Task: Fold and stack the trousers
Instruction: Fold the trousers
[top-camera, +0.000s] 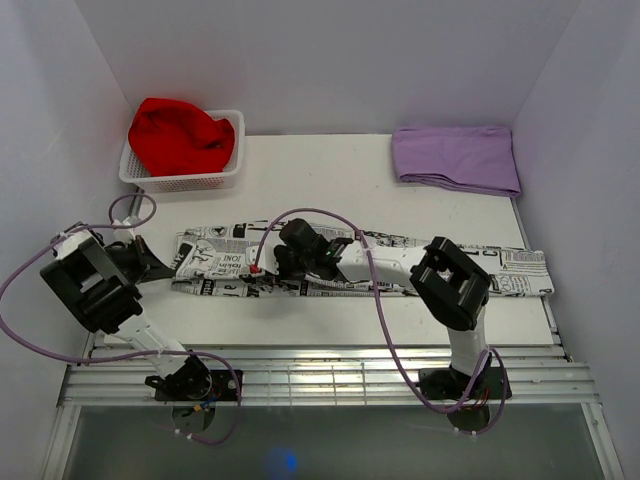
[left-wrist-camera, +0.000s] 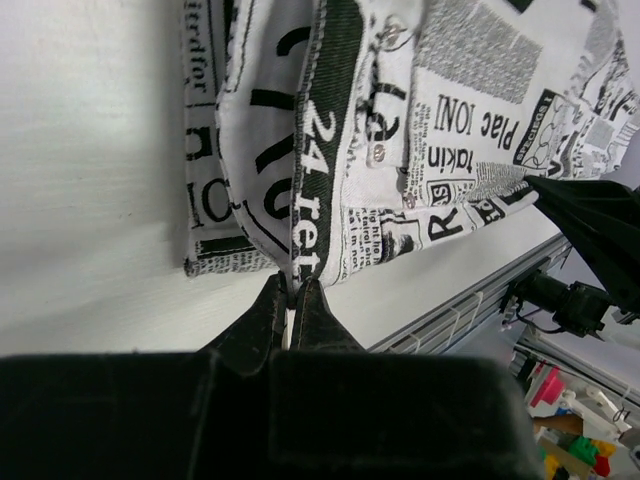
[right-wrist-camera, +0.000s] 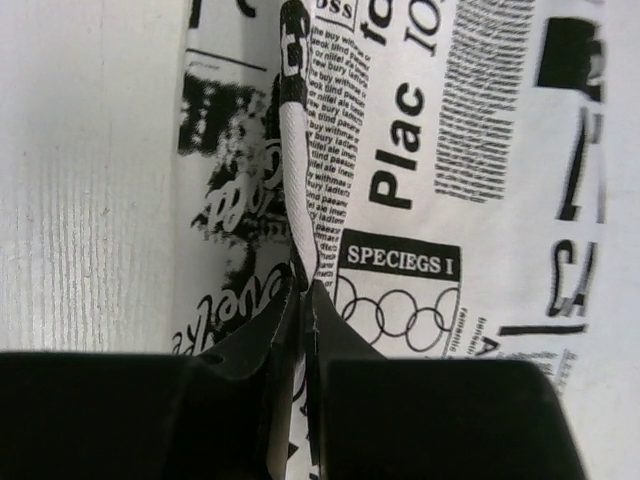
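Note:
The trousers (top-camera: 520, 272), white with black newspaper print, lie folded lengthwise in a long strip across the table. My left gripper (top-camera: 168, 262) is at their left, waistband end, shut on the edge of the cloth (left-wrist-camera: 300, 250); the left wrist view shows the jaws pinched tight on it (left-wrist-camera: 296, 288). My right gripper (top-camera: 268, 266) reaches over the strip near its left third. It is shut on a pinched ridge of the trousers (right-wrist-camera: 300, 200), with the jaws meeting on the fabric (right-wrist-camera: 306, 290).
A white basket (top-camera: 180, 178) holding a red cloth (top-camera: 180, 135) stands at the back left. A folded lilac cloth (top-camera: 456, 158) lies at the back right. A metal rail (top-camera: 320, 380) runs along the table's near edge.

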